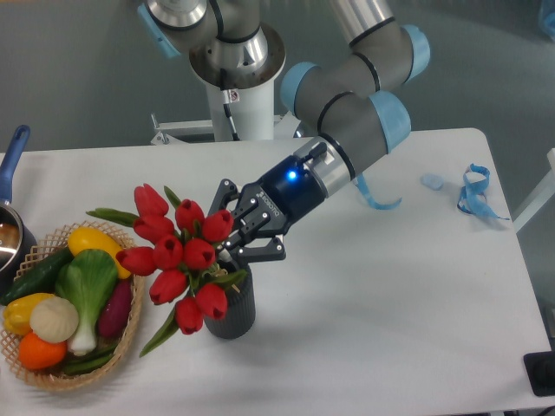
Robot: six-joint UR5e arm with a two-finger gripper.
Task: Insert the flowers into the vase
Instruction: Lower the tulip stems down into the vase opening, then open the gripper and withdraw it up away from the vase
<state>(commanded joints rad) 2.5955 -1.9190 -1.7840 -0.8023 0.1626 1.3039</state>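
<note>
The flowers (180,251), a bunch of red tulips with closed buds, stand with their stems down in the mouth of the vase (232,310) and lean out toward ten o'clock, so the buds fan over the worktop (390,295) to the vase's left. Narrow green leaves stick out of the bunch, one toward nine o'clock near the top and one drooping toward seven o'clock below the lowest bud. The vase is dark grey, ribbed and upright, a little left of the worktop's centre and toward its front edge.

The end effector (232,243) sits just above the vase's mouth, at about twelve o'clock from it, reaching in from the arm at two o'clock. Its dark fingers lie close on either side of the stems where they gather behind the buds; the buds hide the contact, so I cannot tell whether it is pinching them or has let go.

At nine o'clock from the vase, near the bunch, a wicker basket (130,342) holds colourful toy vegetables (82,286). A blue-handled pot (12,227) sits at the worktop's left edge. Well apart, at the far right, lie blue ribbon pieces (475,191).
</note>
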